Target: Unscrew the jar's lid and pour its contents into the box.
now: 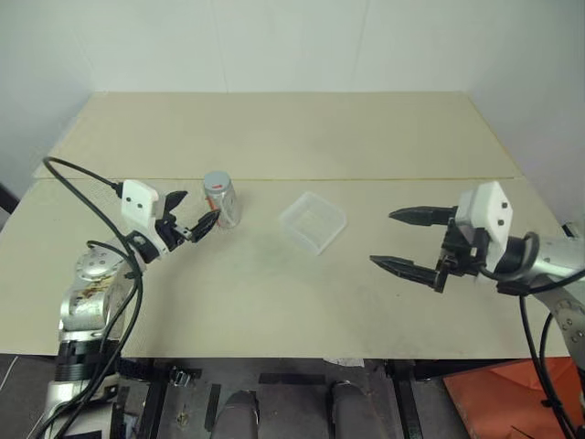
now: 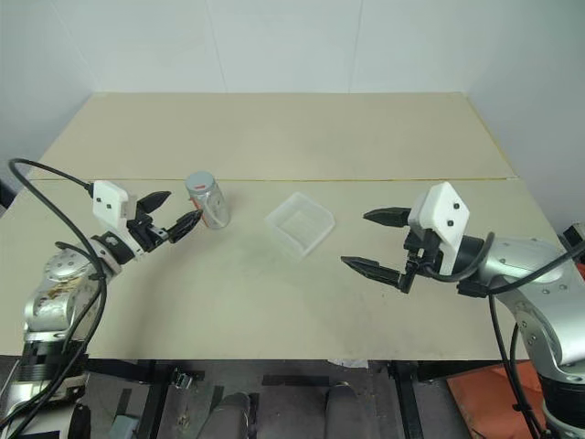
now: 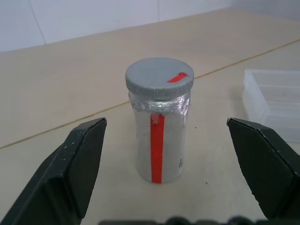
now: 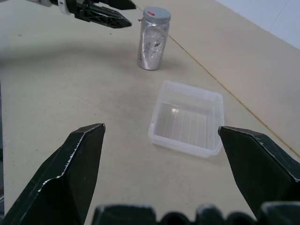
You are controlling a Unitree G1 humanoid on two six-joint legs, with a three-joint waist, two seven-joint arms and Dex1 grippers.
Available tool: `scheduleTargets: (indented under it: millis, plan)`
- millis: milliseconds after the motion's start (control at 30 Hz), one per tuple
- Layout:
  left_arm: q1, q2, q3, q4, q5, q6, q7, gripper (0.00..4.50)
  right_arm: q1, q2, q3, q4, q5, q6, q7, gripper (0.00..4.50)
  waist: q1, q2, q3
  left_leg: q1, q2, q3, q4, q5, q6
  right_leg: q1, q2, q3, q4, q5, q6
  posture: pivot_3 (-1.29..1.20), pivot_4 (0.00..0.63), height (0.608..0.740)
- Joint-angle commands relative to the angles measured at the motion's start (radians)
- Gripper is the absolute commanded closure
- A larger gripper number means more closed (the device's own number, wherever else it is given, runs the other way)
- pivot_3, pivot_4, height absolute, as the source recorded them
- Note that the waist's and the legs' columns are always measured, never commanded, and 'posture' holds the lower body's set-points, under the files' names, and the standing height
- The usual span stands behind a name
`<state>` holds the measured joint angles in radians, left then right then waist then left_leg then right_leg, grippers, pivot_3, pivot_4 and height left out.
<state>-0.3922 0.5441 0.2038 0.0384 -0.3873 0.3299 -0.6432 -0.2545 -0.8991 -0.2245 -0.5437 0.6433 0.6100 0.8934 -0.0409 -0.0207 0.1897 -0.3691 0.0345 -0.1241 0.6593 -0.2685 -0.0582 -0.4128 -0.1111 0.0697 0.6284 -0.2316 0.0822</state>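
Note:
The jar (image 1: 222,203) stands upright on the table, left of centre, a silvery cylinder with a red stripe (image 3: 157,147) down its side. Its grey lid (image 3: 159,77) with a red mark is on top. What is inside cannot be made out. My left gripper (image 1: 192,215) is open just left of the jar, fingertips close to its side, not touching. The box (image 1: 313,222), a shallow clear square container, lies right of the jar and looks empty. My right gripper (image 1: 400,240) hangs open to the right of the box, pointing at it, nothing between its fingers.
The beige table (image 1: 274,302) has a seam line (image 1: 366,179) running across behind the jar and box. White walls close off the back. An orange object (image 1: 512,402) sits on the floor at the lower right.

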Motion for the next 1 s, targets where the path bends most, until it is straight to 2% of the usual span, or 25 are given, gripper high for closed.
scheduleTargets:
  millis: [33, 467, 633, 867, 1000]
  plan:
    - [-0.066, -0.018, -0.018, 0.077, 0.041, -0.075, 0.009, 0.02, -0.003, -0.014, -0.037, -0.040, 0.028, -0.006, 0.008, 0.00, 0.000, 0.000, 0.000, 0.000, 0.000, 0.000, 0.000, 0.000, 0.000, 0.000, 0.000, 0.000, 0.000, 0.000, 0.000, 0.00, 0.150, 0.740]
    - [-0.237, -0.133, -0.055, 0.394, 0.127, -0.264, 0.038, 0.02, -0.037, -0.038, -0.015, -0.030, 0.039, -0.009, 0.051, 0.00, 0.000, 0.000, 0.000, 0.000, 0.000, 0.000, 0.001, 0.000, 0.000, 0.000, 0.000, 0.000, 0.000, 0.000, 0.000, 0.00, 0.150, 0.740]
    - [-0.270, -0.151, -0.071, 0.476, 0.169, -0.333, 0.060, 0.02, -0.037, -0.037, -0.019, -0.036, 0.039, -0.005, 0.043, 0.00, 0.000, 0.000, 0.000, 0.000, 0.000, 0.000, 0.001, 0.000, 0.000, 0.000, 0.000, 0.000, 0.000, 0.000, 0.001, 0.00, 0.150, 0.740]
    - [-0.287, -0.178, -0.051, 0.527, 0.158, -0.368, 0.072, 0.02, -0.021, -0.041, -0.037, -0.049, 0.047, -0.001, 0.037, 0.00, 0.000, 0.000, 0.000, 0.000, 0.000, 0.000, 0.001, 0.000, 0.000, 0.000, 0.000, 0.000, 0.000, 0.000, 0.001, 0.00, 0.150, 0.740]
    - [-0.299, -0.188, -0.055, 0.552, 0.156, -0.381, 0.065, 1.31, -0.021, -0.043, -0.040, -0.052, 0.050, 0.000, 0.033, 0.00, 0.000, 0.000, 0.000, 0.000, 0.000, 0.000, 0.001, 0.000, -0.001, 0.000, 0.000, 0.000, 0.000, 0.000, 0.001, 0.00, 0.150, 0.740]
